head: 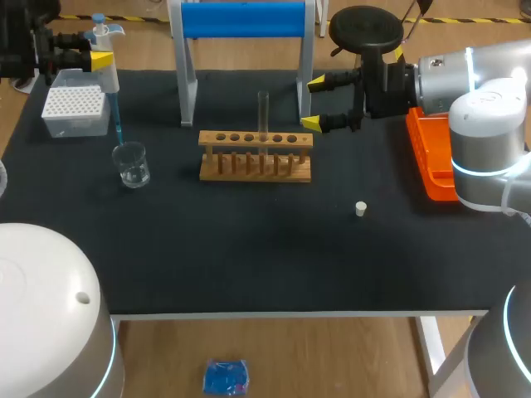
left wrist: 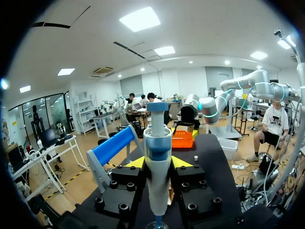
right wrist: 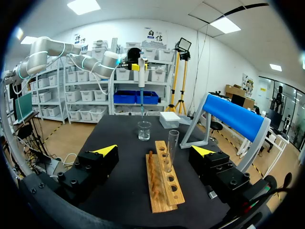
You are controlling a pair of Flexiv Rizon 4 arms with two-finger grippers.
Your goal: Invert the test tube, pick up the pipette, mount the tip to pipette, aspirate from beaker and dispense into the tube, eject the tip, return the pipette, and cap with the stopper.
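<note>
My left gripper [head: 101,60] is shut on the white and blue pipette [head: 106,62] at the far left of the table. The pipette's blue tip [head: 118,120] points down to the mouth of the glass beaker [head: 132,164]. In the left wrist view the pipette [left wrist: 158,157] stands upright in that gripper [left wrist: 158,163], touched from both sides. The test tube [head: 263,112] stands upright in the wooden rack [head: 255,157]. My right gripper [head: 314,104] hangs open just right of the tube, apart from it. Ahead of that gripper [right wrist: 155,150] are the tube [right wrist: 172,149] and the rack [right wrist: 164,183]. The white stopper [head: 361,209] lies on the mat.
A white tip box [head: 75,112] sits behind the beaker. A stand with a blue bar [head: 243,20] rises behind the rack. An orange tray [head: 430,162] lies at the right edge under my right arm. The black mat [head: 249,240] covers the table.
</note>
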